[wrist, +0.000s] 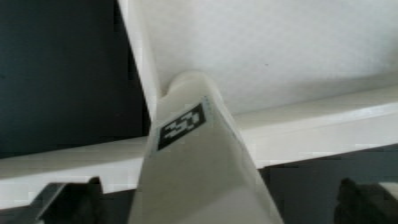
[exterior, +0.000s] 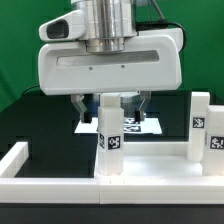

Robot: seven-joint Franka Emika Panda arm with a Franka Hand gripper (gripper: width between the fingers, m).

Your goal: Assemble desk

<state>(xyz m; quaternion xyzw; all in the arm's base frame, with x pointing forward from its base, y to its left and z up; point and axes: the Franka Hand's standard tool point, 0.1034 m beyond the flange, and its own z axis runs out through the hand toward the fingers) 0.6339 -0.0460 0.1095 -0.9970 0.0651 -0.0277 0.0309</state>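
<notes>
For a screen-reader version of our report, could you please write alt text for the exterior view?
The robot's pincer reaches down over an upright white leg with a black-and-white tag, standing on the white desk top. A second tagged leg stands upright at the exterior view's right. Behind are a black table and green backdrop.

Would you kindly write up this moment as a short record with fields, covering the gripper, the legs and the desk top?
gripper: above the middle leg, fingers on either side of its top; contact cannot be told
middle leg: upright, white block with a black-and-white tag, standing on the desk top
right leg: upright at the exterior view's right, tagged, apart from the gripper
desk top: white tray with a raised rim, lying flat on the dark table
wrist view: the leg runs up between the two fingertips
</notes>
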